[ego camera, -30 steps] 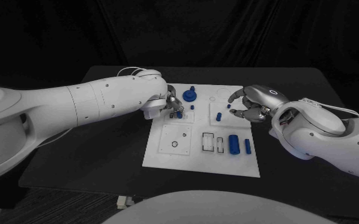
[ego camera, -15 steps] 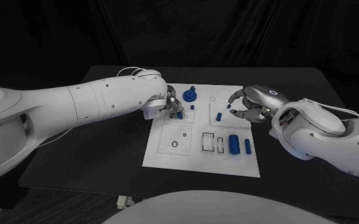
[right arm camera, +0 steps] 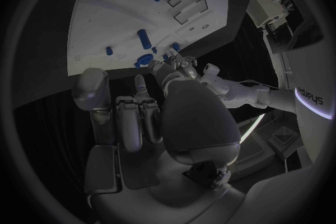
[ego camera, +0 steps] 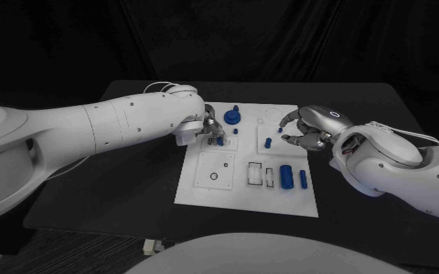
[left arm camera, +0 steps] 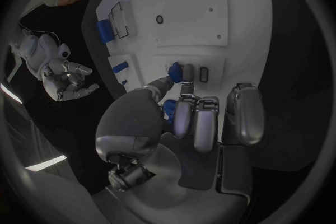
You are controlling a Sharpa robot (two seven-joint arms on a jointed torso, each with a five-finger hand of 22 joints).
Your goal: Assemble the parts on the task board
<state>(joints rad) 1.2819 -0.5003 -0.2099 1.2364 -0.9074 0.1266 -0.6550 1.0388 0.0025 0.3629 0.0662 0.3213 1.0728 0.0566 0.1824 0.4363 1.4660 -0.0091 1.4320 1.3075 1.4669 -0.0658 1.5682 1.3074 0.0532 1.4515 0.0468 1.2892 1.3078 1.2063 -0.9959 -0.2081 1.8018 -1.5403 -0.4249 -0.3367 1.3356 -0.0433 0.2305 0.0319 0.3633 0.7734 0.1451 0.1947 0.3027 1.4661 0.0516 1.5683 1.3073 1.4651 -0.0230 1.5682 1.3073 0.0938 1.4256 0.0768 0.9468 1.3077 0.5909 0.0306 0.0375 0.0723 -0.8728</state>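
The white task board (ego camera: 248, 188) lies mid-table. My left hand (ego camera: 209, 128) hovers over its far left corner and pinches a small blue part (left arm camera: 176, 71) between thumb and a finger, just beside a dark slot (left arm camera: 203, 74). My right hand (ego camera: 306, 128) hangs over the board's far right part, fingers curved and apart, holding nothing. Between the hands stand a blue round knob (ego camera: 231, 117) and a short blue peg (ego camera: 268, 141). A thick blue cylinder (ego camera: 286, 176) and a thin blue bar (ego camera: 302, 179) lie on the board's right side.
Two empty rectangular slots (ego camera: 254, 172) sit left of the cylinder, and a round hole (ego camera: 214, 176) marks the board's left panel. Bare black table (ego camera: 128, 179) surrounds the board; its edge (ego camera: 91, 220) runs along the near left.
The left hand's fingers have shifted slightly with the small blue part. The right hand has stayed where it was.
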